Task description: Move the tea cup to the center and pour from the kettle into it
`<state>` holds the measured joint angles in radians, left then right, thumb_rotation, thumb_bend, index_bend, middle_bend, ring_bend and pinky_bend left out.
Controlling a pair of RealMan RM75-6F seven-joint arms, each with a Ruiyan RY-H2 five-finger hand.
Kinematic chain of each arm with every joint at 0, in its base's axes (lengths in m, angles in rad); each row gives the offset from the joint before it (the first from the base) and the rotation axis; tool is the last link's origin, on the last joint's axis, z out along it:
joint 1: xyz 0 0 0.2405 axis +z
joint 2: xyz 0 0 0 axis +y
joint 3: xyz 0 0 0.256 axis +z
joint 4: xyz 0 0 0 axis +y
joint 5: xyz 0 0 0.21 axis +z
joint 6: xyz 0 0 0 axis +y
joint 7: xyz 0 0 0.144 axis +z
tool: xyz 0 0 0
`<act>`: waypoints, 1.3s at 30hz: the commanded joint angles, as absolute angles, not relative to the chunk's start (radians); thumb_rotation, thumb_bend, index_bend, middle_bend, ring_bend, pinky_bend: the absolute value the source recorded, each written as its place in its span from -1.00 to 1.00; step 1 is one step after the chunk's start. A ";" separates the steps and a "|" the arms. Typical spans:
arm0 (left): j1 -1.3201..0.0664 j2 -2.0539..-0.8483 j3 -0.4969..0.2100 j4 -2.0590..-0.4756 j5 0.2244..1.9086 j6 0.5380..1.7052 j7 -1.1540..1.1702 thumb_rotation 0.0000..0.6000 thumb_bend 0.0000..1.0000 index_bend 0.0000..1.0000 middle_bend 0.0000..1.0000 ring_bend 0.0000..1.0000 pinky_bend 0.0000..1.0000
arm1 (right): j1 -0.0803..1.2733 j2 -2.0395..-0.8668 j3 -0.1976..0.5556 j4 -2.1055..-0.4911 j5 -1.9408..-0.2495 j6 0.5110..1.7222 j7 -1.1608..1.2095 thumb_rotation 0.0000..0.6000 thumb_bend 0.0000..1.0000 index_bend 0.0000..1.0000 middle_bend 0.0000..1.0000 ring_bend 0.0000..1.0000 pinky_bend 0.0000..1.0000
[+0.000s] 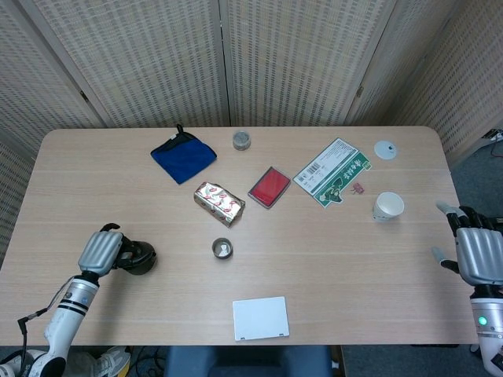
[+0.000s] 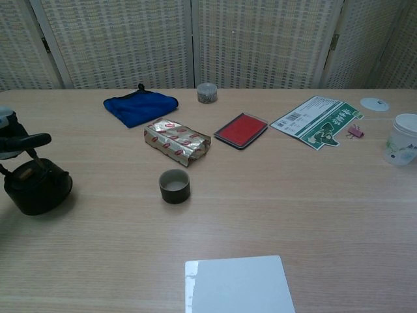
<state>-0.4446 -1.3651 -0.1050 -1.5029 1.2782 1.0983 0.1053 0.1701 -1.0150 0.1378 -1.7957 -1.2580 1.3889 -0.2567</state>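
The tea cup (image 1: 222, 249) is a small, dark, round cup standing upright and open near the middle of the table, in front of me. The kettle (image 2: 36, 188) is a squat black pot with a raised handle, standing upright well off to the cup's left, near my side of the table.

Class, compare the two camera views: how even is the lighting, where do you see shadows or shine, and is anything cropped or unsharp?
Head view: even, soft light, faint shadows only, everything sharp; the right robot hand sits at the frame edge. Chest view: soft shadow beside the kettle, shine on the foil packet, the left robot hand cropped by the edge, and the white card cut off at the bottom.
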 commanded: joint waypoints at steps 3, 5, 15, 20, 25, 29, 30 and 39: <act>-0.440 -1.382 -0.122 -1.495 1.267 1.131 0.124 -0.80 -0.76 1.00 1.00 0.86 -0.24 | 0.168 -1.016 0.137 -1.795 -1.259 1.392 -0.254 1.00 -0.59 -0.62 -0.50 -0.71 -0.52; -0.438 -1.390 -0.131 -1.493 1.260 1.145 0.136 -0.79 -0.72 1.00 1.00 0.88 -0.13 | 0.166 -1.014 0.137 -1.795 -1.261 1.395 -0.252 1.00 -0.59 -0.62 -0.50 -0.71 -0.52; -0.436 -1.425 -0.157 -1.481 1.245 1.204 0.191 -0.01 -0.55 1.00 1.00 0.95 0.23 | 0.156 -1.009 0.136 -1.796 -1.263 1.406 -0.245 1.00 -0.59 -0.62 -0.50 -0.71 -0.52; -0.434 -1.439 -0.168 -1.476 1.242 1.229 0.204 0.04 -0.53 1.00 1.00 0.97 0.34 | 0.152 -1.007 0.136 -1.797 -1.265 1.411 -0.242 1.00 -0.59 -0.62 -0.50 -0.71 -0.52; -0.433 -1.447 -0.176 -1.470 1.240 1.244 0.211 0.04 -0.49 1.00 1.00 0.99 0.42 | 0.149 -1.005 0.136 -1.800 -1.269 1.416 -0.241 1.00 -0.59 -0.62 -0.50 -0.71 -0.52; -0.432 -1.451 -0.178 -1.468 1.239 1.249 0.214 0.07 -0.44 1.00 1.00 1.00 0.44 | 0.148 -1.005 0.136 -1.801 -1.270 1.418 -0.239 1.00 -0.59 -0.62 -0.50 -0.71 -0.52; -0.432 -1.452 -0.178 -1.467 1.240 1.250 0.213 0.10 -0.42 1.00 1.00 1.00 0.44 | 0.147 -1.005 0.136 -1.801 -1.270 1.419 -0.239 1.00 -0.59 -0.62 -0.50 -0.71 -0.52; -0.432 -1.453 -0.173 -1.470 1.253 1.252 0.210 0.21 -0.29 1.00 1.00 1.00 0.45 | 0.142 -1.000 0.135 -1.805 -1.273 1.422 -0.236 1.00 -0.59 -0.62 -0.50 -0.71 -0.52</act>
<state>-0.4320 -1.4535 -0.1740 -1.4692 1.2521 1.2529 0.2097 0.1420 -1.0005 0.1350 -1.8051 -1.2729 1.4223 -0.2356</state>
